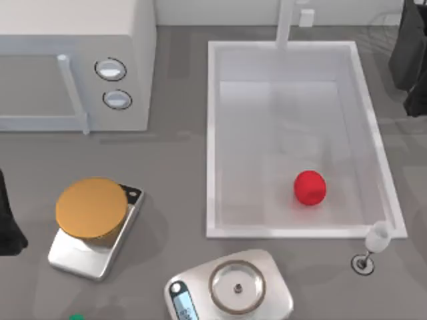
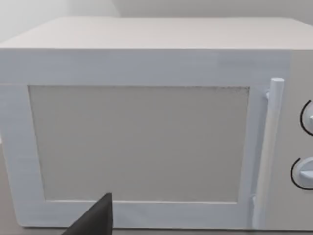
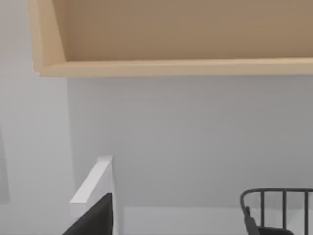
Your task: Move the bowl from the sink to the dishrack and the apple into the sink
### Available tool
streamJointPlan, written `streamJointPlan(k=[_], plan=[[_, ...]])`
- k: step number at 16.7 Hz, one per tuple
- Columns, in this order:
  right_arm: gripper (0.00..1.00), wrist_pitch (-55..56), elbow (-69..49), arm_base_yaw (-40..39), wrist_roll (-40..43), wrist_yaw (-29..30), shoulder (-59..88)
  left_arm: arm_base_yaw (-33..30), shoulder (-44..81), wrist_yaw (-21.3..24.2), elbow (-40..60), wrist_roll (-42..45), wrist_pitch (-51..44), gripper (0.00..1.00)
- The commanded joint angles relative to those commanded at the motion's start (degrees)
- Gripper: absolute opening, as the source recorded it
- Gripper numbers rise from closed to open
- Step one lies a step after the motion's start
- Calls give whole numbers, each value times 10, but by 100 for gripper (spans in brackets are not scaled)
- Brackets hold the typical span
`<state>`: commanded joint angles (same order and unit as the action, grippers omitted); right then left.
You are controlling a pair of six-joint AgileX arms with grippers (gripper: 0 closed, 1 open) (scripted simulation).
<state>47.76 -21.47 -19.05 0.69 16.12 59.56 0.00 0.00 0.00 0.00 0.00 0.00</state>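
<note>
With the small bright red apple (image 1: 309, 187) already lying in the white rectangular sink (image 1: 212, 140), both arms should simply park; jaws' state, cannot tell.

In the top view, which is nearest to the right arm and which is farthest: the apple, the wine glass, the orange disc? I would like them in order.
Measured from the right arm, parked at the table's upper right edge:
1. The apple, inside the sink, toward its lower right.
2. The wine glass, just outside the sink's lower right corner; nearly as close as the apple.
3. The orange disc, far left.

Red apple (image 1: 309, 187) lies inside the white sink (image 1: 213, 140).
</note>
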Motion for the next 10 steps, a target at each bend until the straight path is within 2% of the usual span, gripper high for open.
streamJointPlan(k=[6, 10], plan=[[100, -263, 115, 117, -1, -98, -351, 0, 0, 0, 0, 0, 0, 100], [100, -399, 179, 167, -4, -140, -513, 0, 0, 0, 0, 0, 0, 100]])
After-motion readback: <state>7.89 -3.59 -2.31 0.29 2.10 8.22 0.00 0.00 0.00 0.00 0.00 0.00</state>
